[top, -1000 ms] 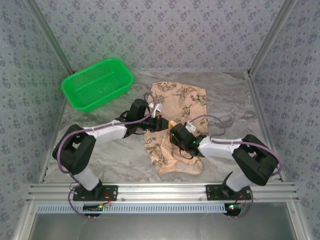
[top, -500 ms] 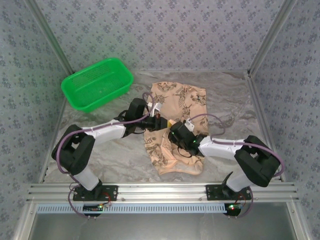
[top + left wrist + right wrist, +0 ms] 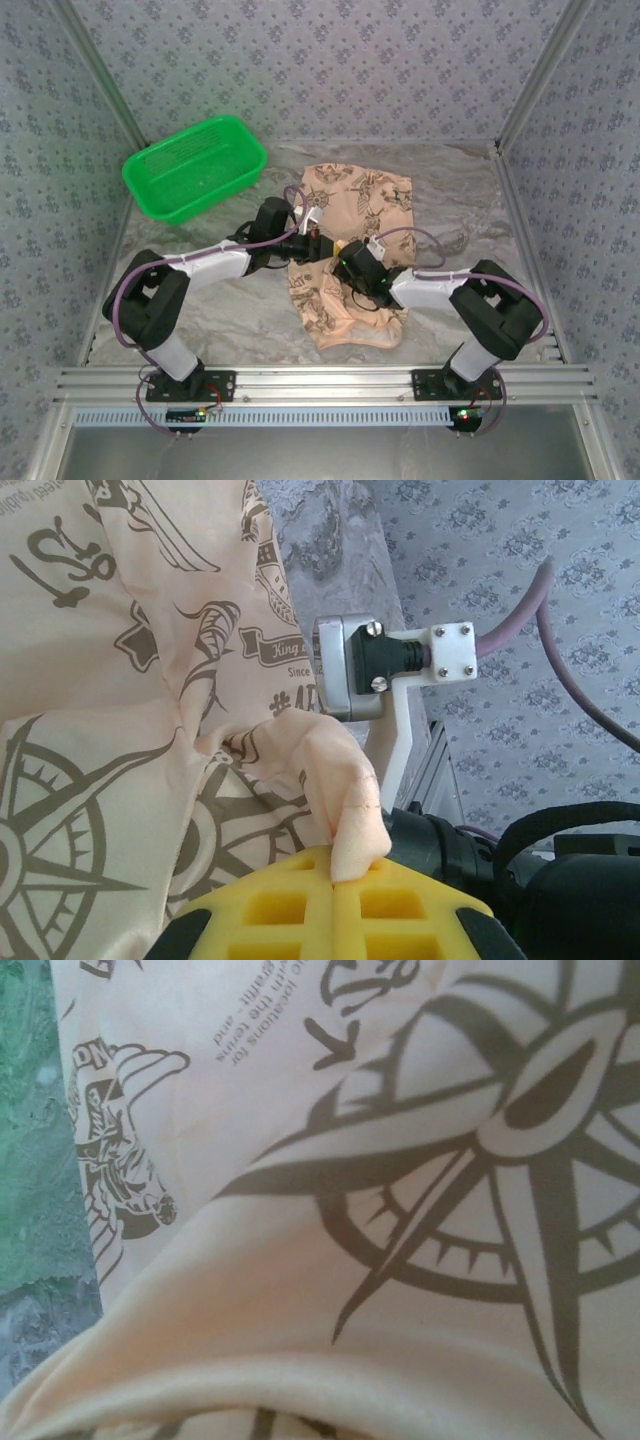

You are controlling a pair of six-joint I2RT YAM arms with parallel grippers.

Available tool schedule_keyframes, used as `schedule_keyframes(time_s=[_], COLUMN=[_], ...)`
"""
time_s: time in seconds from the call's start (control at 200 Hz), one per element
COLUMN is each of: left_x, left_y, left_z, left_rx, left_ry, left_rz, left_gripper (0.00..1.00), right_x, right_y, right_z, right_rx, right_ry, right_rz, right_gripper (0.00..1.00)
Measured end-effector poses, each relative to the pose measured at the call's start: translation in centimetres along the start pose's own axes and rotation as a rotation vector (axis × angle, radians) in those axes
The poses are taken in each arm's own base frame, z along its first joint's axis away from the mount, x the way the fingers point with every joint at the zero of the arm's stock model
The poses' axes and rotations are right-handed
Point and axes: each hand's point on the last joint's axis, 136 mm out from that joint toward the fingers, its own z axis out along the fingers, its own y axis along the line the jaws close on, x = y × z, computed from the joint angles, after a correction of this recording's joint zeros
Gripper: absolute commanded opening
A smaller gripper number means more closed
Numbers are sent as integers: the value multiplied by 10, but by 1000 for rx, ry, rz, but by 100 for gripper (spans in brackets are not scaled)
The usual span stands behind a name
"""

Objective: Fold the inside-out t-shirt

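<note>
Tan, one t-shirt, one basket, left pincer, right pincer

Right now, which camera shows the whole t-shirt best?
Top external view: the t-shirt shows nearly whole, crumpled. Left wrist view shows a fold pinched in the left gripper; right wrist view, a close-up of its compass print.

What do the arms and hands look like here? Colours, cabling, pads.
The left arm and right arm both have white links between chunky black joints, with a purple cable looped along each. A green light glows near the right wrist. The left hand has yellow fingers with a square grid moulded in, on black mounts.
</note>
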Motion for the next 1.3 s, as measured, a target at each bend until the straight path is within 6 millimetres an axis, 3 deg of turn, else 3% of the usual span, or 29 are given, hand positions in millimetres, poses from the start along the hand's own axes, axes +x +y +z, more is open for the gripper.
schedule_keyframes(time_s=[0.135, 0.325, 0.495, 0.55, 0.58, 0.66, 0.815, 1.029, 1.149, 1.299], left_x=[-3, -3, -4, -5, -5, -6, -1, 6, 1, -7], left_y=[3, 10, 17, 22, 26, 43, 82, 131, 139, 133], left_z=[-8, -15, -18, -20, -21, -24, -27, -20, -18, -19], left_rx=[-22, -59, -72, -79, -85, -117, -194, -337, -370, -376], left_ry=[-13, -14, -19, -26, -28, -39, -39, 9, 14, 9], left_rz=[3, 16, 15, 10, 6, -18, -69, -74, -54, -2], left_gripper=[0, 1, 1, 2, 3, 5, 10, 22, 31, 38], right_x=[1, -9, -14, -12, -10, 0, 25, 19, 14, 9], right_y=[13, 38, 42, 38, 36, 31, 12, -2, 2, 24], right_z=[-18, -78, -118, -121, -120, -109, -69, -31, -15, -7], right_rx=[-21, -110, -148, -138, -134, -107, -32, 24, 41, 33], right_ry=[-7, -30, -27, -10, 4, 59, 194, 224, 222, 186], right_rz=[-44, -80, -102, -115, -119, -140, -121, -57, -57, -113], right_gripper=[0, 0, 0, 27, 32, 32, 39, 32, 30, 33])
